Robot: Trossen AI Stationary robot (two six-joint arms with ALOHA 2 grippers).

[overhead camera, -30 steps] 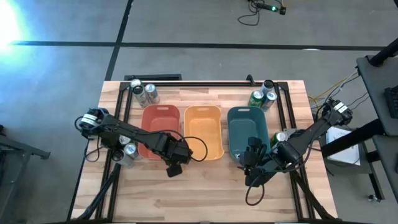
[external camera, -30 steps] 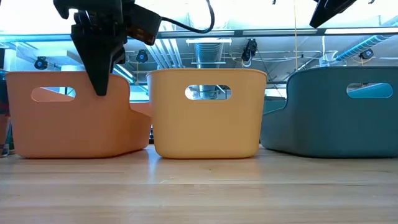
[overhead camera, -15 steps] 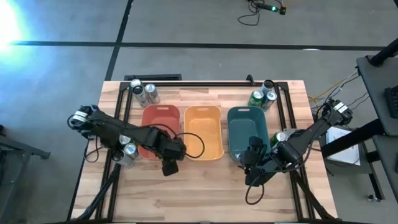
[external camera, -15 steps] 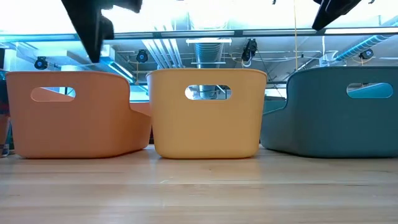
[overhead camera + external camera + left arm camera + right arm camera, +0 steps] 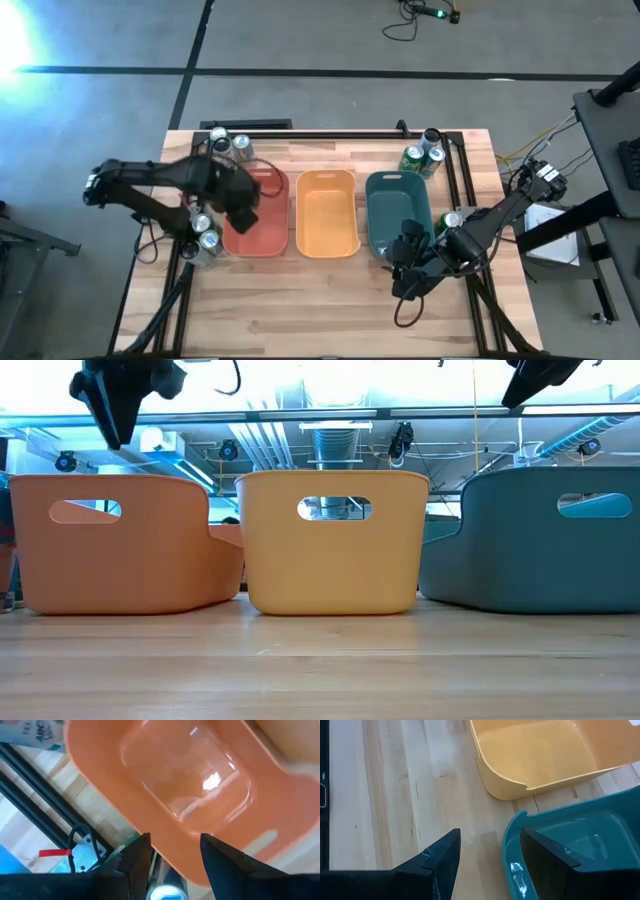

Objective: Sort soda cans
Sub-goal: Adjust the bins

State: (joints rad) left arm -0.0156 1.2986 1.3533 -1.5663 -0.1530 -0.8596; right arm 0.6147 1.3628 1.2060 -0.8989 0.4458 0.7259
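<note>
Bins stand in a row across the middle of the counter (image 5: 330, 290), red (image 5: 262, 245), orange (image 5: 327, 212) and teal (image 5: 385, 196), each apparently meant for one kind of drink. All three look empty, so the sorting appears barely begun.

Soda cans wait in clusters at the counter's edges: a dark and silver group (image 5: 228, 146) at the far left corner, a green group (image 5: 422, 156) at the far right corner, two silver-topped cans (image 5: 205, 232) at the left edge beside the red bin, and a single green can (image 5: 449, 221) just right of the teal bin.

Left claw (image 5: 243, 207) hangs above the red bin, near its left rim, fingers parted and empty; the left wrist view looks down past them into the bare bin and onto a can top (image 5: 164, 892) just outside it. That pose suggests it is lining up on the left-edge cans, the nearest stock.

Right claw (image 5: 403, 275) hangs above rim level at the near end of the teal bin, fingers spread and holding nothing. Its wrist view shows bare wood between them, with the teal and orange rims alongside. It seems parked clear of the bins while the left arm works.
</note>
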